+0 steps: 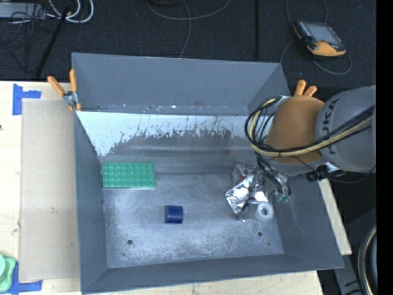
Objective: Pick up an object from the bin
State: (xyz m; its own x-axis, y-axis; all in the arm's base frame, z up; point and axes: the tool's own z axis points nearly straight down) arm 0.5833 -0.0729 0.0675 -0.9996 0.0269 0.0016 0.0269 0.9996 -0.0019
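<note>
The arm comes in from the right of the frame, its orange cover and looped black and yellow cables hanging over the right wall of the grey bin; the gripper is low over the bin floor, right of the frame's centre; whether it is released or clenched cannot be told, for its tip is lost among dark metal parts and wires. Directly under and just left of it lies a crumpled silver, foil-like lump, touching or all but touching the gripper; whether it is actually grasped cannot be told. Just beside the lump, to its lower right, sits a small white ring-shaped piece. Well apart, a small blue block lies near the middle of the floor; a flat green studded plate lies at the left, close to the left wall.
</note>
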